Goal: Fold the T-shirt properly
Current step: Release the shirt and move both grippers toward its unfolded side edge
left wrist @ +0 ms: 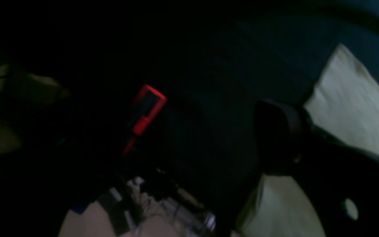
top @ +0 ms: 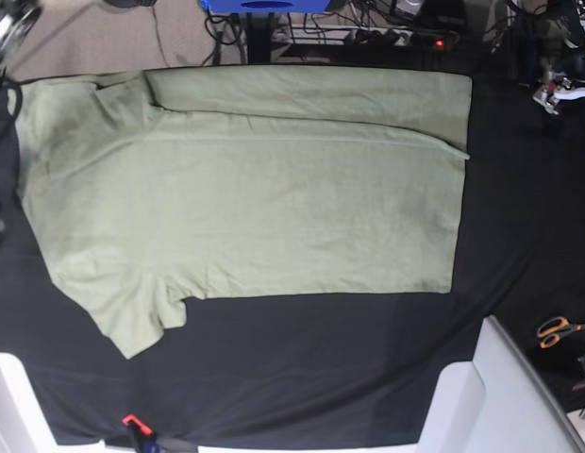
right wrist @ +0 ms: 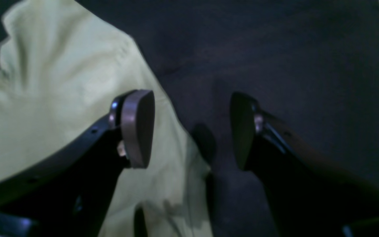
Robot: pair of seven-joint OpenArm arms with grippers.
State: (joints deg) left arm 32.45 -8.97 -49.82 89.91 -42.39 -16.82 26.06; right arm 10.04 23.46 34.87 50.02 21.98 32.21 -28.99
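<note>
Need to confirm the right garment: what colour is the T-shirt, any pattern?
Plain pale sage green T-shirt, no pattern; clearest in the base view.

T-shirt [top: 264, 203] lies flat on the black cloth [top: 321, 368], long axis left to right. Far edge is folded over toward the middle, forming a band along the far side. One short sleeve sticks out at the near left. Hem edge is at the right, straight. Orange-handled scissors [top: 559, 330] lie at the right edge, well apart from the shirt. A small red item [top: 131, 421] sits at the near edge. Cables [top: 368, 24] run beyond the far side.
</note>
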